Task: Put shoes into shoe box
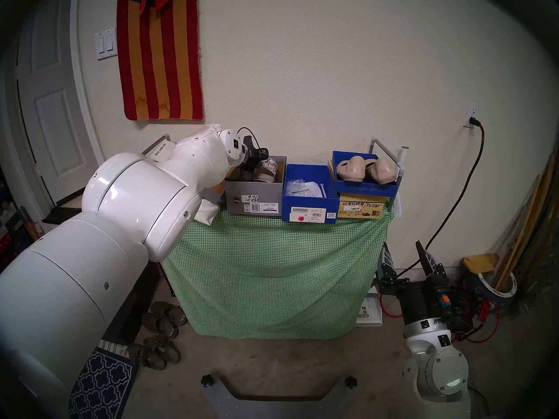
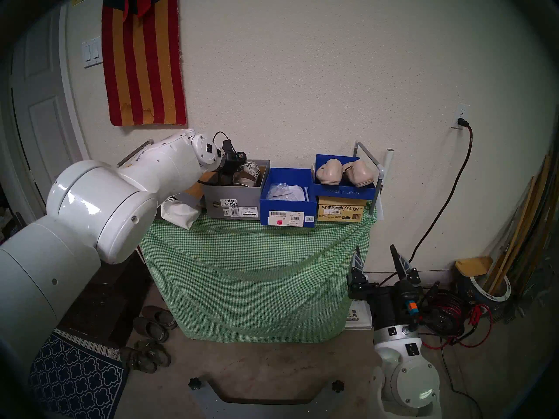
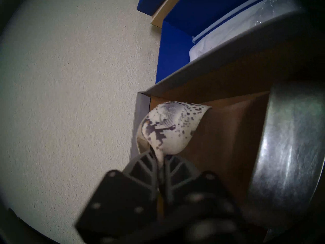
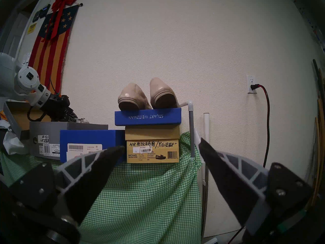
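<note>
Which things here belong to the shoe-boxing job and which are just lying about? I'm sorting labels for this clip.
Belongs to the job:
- snake-print sandal, strap pinched in the left gripper
- grey shoe box
- beige ballet flats resting on a blue lid
- open blue shoe box

Just lying about:
- striped flag
- grey-brown slip-ons on the floor
- patterned rug

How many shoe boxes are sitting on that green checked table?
3. A grey box on the left, an open blue box in the middle, and a tan box on the right under a blue lid; others may be hidden.
</note>
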Tool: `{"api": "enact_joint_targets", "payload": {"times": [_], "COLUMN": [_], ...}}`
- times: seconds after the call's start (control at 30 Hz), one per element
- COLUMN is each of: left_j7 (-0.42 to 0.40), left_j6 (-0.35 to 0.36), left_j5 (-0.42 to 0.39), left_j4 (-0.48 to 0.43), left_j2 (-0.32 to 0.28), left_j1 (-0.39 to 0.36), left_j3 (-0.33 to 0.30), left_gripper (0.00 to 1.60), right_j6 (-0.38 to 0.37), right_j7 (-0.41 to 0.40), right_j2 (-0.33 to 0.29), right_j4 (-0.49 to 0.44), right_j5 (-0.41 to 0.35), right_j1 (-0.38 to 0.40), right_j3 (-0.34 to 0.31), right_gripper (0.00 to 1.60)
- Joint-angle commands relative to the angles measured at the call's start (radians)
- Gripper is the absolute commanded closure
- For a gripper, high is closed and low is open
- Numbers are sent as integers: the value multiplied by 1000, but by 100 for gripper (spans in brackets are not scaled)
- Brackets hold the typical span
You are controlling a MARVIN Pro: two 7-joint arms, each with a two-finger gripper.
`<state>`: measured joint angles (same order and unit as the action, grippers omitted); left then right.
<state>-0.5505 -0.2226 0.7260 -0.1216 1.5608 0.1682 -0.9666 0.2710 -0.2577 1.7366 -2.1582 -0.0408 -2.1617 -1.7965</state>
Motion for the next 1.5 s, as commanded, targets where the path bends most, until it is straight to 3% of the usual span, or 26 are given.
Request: {"api": "enact_joint_targets", "payload": {"times": [0.0, 0.17, 0.6, 0.97, 1.1, 1.33, 1.47], "left_j7": [-39, -86, -292, -401, -378, -235, -162], "left_j6": [-12, -39, -177, -228, -217, -149, -87], "left_j5": [2, 31, 83, 104, 84, 45, -9], "left_j4": [11, 11, 8, -3, -12, -25, -25], "left_j2": [10, -3, -86, -104, -106, -83, -103], "left_j1": [29, 15, -132, -207, -221, -186, -191], "left_j3": [6, 35, 96, 117, 92, 34, -35], "left_gripper": [0, 0, 0, 0, 0, 0, 0], "right_j6": [0, 0, 0, 0, 0, -1, 0], "right_j7": [1, 1, -2, -3, -3, -2, -3], "right_j2": [0, 0, 1, 1, 1, 1, 1], "right_j4": [-2, -2, -2, -2, -2, -2, -2], "right_j5": [0, 0, 0, -1, -1, -1, -1], "right_j1": [2, 2, 3, 3, 3, 3, 3], "right_j3": [2, 2, 1, 0, 0, 0, 0], "right_gripper": [0, 0, 0, 0, 0, 0, 0]}}
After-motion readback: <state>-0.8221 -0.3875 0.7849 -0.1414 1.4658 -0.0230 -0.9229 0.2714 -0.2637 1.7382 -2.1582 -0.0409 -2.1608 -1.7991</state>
